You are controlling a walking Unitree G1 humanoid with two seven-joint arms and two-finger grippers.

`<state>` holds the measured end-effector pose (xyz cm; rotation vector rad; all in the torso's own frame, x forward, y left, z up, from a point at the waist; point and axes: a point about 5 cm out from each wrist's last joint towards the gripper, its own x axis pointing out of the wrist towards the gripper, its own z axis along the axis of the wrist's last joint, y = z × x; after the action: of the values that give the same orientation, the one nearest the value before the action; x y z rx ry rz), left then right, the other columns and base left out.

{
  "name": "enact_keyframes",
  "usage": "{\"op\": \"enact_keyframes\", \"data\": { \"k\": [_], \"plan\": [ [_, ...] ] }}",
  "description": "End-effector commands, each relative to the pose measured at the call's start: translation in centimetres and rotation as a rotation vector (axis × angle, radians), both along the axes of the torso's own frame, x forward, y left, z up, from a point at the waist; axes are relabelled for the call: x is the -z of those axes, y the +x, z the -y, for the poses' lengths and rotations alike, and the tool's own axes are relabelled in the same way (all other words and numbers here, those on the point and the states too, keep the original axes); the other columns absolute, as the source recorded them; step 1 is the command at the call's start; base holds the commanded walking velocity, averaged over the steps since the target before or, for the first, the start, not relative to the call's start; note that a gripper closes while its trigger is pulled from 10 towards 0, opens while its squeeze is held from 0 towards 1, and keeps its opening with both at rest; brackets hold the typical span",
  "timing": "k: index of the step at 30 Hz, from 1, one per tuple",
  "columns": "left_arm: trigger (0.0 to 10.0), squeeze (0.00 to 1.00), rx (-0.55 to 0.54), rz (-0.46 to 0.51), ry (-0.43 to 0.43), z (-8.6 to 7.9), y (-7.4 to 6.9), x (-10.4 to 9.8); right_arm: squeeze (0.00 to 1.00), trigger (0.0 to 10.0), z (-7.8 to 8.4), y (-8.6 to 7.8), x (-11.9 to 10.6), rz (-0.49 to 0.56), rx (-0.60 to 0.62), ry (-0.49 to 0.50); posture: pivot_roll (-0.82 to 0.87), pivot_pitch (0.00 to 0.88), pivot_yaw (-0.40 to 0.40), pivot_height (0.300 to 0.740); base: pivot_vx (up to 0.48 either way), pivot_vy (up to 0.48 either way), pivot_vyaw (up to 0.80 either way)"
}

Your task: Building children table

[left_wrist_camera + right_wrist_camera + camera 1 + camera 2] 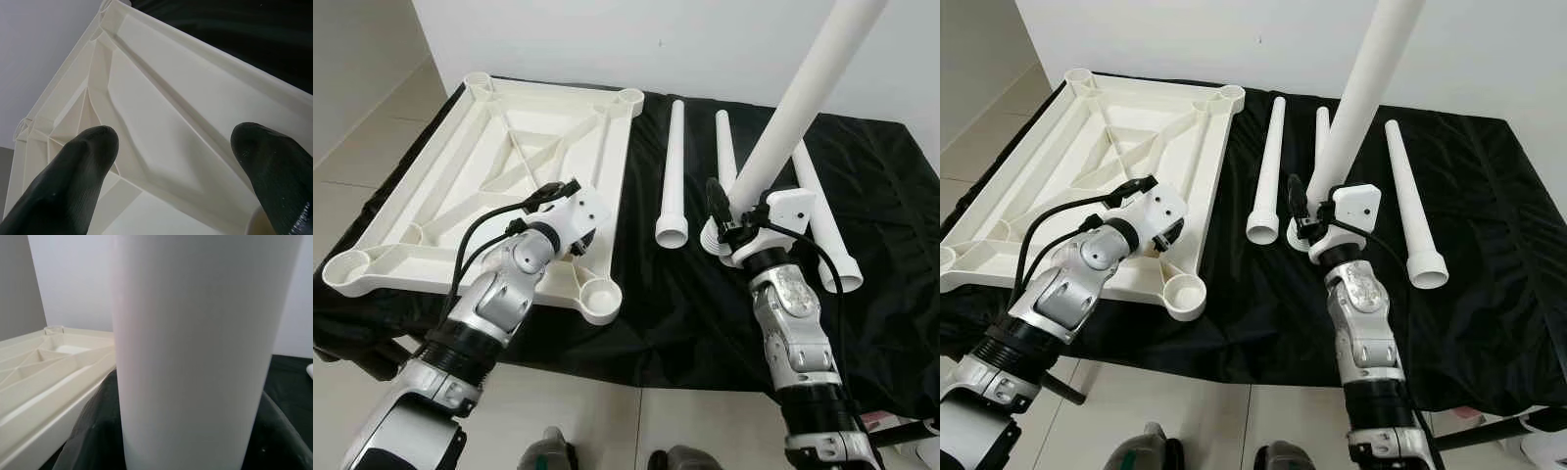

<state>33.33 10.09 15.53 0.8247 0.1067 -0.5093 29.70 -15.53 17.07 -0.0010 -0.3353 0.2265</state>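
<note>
A white tabletop [538, 117] lies upside down on the left of a black cloth, ribs and corner sockets facing up. My left gripper [173, 171] hovers open just above its ribbed underside, close to the near right corner socket [600, 291]. One white table leg [803, 98] stands tilted, its wide end down on the cloth, and my right gripper [732, 213] is shut on its lower part. That same leg [195, 352] looms close in the right wrist view. Three more legs lie flat: one [674, 166] beside the tabletop, one [725, 147] partly behind the held leg, one [822, 211] further right.
The black cloth [881, 294] covers a low surface whose front edge runs just before my arms. A white wall [705, 39] stands behind it. Pale tiled floor [362, 78] shows at the left and below.
</note>
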Motion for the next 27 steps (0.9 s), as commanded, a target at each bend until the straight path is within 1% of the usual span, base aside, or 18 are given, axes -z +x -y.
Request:
{"op": "enact_keyframes", "data": {
  "k": [1, 4, 8, 9, 10, 11, 12, 15, 16, 18, 20, 22, 27],
  "plan": [
    [10.0, 0.0, 0.016, -0.003, 0.012, 0.2, -0.3, 0.1, 0.0, 10.0, -0.3, -0.5, 0.0, -0.003, -0.033, -0.018, 0.0, 0.026, -0.001, 0.74, 0.0, 0.0, 0.0],
    [10.0, 0.0, 0.028, -0.02, 0.019, 0.3, -0.5, 0.5, 0.0, 10.0, -0.4, -1.0, 0.4, -0.02, -0.045, -0.026, -0.01, 0.026, 0.0, 0.74, 0.0, 0.0, 0.0],
    [10.0, 0.0, 0.051, -0.034, 0.037, 0.6, -0.7, 0.9, 0.0, 10.0, -0.4, -1.1, 0.5, -0.023, -0.047, -0.028, -0.02, 0.022, 0.005, 0.74, 0.0, 0.0, 0.0],
    [10.0, 0.0, 0.066, -0.038, 0.05, 0.8, -0.8, 1.0, 0.0, 10.0, -0.3, -1.1, 0.4, -0.023, -0.047, -0.028, -0.02, 0.022, 0.005, 0.74, 0.0, 0.0, 0.0],
    [10.0, 0.0, 0.105, -0.037, 0.094, 1.1, -1.0, 1.2, 0.0, 10.0, -0.2, -1.0, 0.3, -0.021, -0.044, -0.028, -0.02, 0.021, 0.005, 0.74, 0.0, 0.0, 0.0],
    [10.0, 0.0, 0.105, -0.037, 0.094, 1.1, -1.0, 1.2, 0.0, 10.0, -0.2, -1.0, 0.3, -0.021, -0.044, -0.028, -0.02, 0.021, 0.005, 0.74, 0.0, 0.0, 0.0],
    [10.0, 0.0, 0.132, -0.045, 0.115, 1.3, -1.1, 1.3, 0.0, 10.0, -0.2, -1.0, 0.3, -0.02, -0.042, -0.029, -0.02, 0.02, 0.008, 0.74, 0.0, 0.0, 0.0],
    [10.0, 0.0, 0.154, -0.069, 0.112, 1.7, -1.2, 1.3, 0.0, 10.0, -0.1, -1.0, 0.1, -0.018, -0.038, -0.027, -0.02, 0.02, 0.012, 0.74, 0.0, 0.0, 0.0],
    [10.0, 0.0, 0.174, -0.075, 0.125, 2.0, -1.1, 1.2, 0.0, 10.0, 0.1, -1.1, 0.1, -0.018, -0.029, -0.024, -0.03, 0.024, 0.02, 0.74, 0.0, 0.0, 0.0],
    [10.0, 0.0, 0.179, -0.071, 0.134, 2.1, -1.0, 1.2, 0.0, 10.0, 0.2, -1.1, 0.1, -0.02, -0.026, -0.024, -0.03, 0.024, 0.02, 0.74, 0.0, 0.0, 0.0],
    [10.0, 0.0, 0.198, -0.063, 0.149, 2.6, -0.7, 1.0, 0.0, 10.0, 0.3, -1.3, 0.1, -0.022, -0.016, -0.022, -0.03, 0.03, 0.025, 0.74, 0.0, 0.0, 0.0],
    [10.0, 0.0, 0.204, -0.068, 0.144, 2.9, -0.6, 0.9, 0.0, 10.0, 0.3, -1.3, 0.1, -0.023, -0.012, -0.021, -0.03, 0.035, 0.028, 0.74, 0.0, 0.0, 0.0],
    [10.0, 0.0, 0.237, -0.064, 0.132, 4.4, -0.1, 0.4, 0.0, 10.0, 0.4, -1.5, 0.2, -0.026, -0.004, -0.019, -0.04, 0.046, 0.034, 0.74, 0.0, 0.0, 0.0]
  ]
}}
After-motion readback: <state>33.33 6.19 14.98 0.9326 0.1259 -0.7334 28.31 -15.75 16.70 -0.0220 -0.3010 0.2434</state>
